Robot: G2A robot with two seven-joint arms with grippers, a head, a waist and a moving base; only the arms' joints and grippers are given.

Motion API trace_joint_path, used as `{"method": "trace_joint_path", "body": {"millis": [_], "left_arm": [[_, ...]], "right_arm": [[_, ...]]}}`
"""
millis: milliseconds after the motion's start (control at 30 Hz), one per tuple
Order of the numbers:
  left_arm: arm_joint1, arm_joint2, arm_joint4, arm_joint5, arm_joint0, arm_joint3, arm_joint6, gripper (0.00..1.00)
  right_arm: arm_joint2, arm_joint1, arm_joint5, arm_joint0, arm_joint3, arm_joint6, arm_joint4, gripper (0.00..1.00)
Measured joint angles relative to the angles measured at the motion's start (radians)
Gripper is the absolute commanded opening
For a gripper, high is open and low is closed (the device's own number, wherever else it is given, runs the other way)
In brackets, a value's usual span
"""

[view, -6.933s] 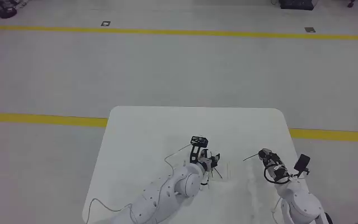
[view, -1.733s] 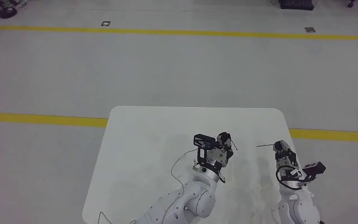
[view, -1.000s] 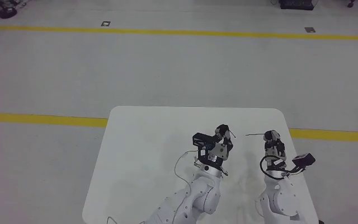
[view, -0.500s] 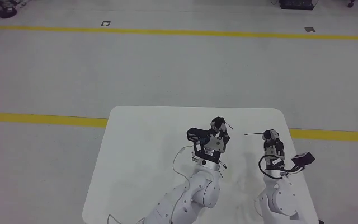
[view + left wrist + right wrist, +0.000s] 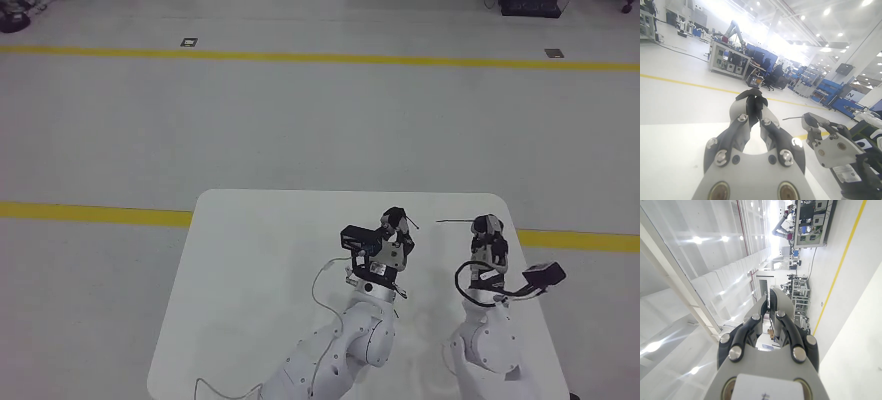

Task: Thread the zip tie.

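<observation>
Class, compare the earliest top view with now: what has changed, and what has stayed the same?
Both arms moved forward, away from the robot: left claw and right claw sit farther across the table. The right claw's zip tie, slanted before, now points toward the left claw. Unchanged: both claws shut, the left on its black piece.

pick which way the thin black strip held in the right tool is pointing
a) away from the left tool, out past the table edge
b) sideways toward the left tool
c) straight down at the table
b: in the top view the thin black strip sticks out of the right tool sideways toward the left tool, which pinches a black piece; a gap separates its tip from that tool.
</observation>
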Motion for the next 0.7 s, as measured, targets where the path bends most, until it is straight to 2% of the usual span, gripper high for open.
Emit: {"method": "trace_joint_path", "body": {"millis": [200, 500, 700], "left_arm": [[0.000, 0.000, 0.000, 0.000, 0.000, 0.000, 0.000, 0.00], [0.000, 0.000, 0.000, 0.000, 0.000, 0.000, 0.000, 0.00], [0.003, -0.001, -0.006, -0.005, -0.004, -0.006, -0.019, 0.00]], "right_arm": [[-0.020, -0.015, 0.000, 0.030, 0.067, -0.026, -0.043, 0.00], [0.007, -0.028, 0.000, -0.025, -0.008, 0.002, -0.052, 0.00], [0.006, -0.039, 0.000, -0.024, 0.006, -0.002, -0.077, 0.00]]}}
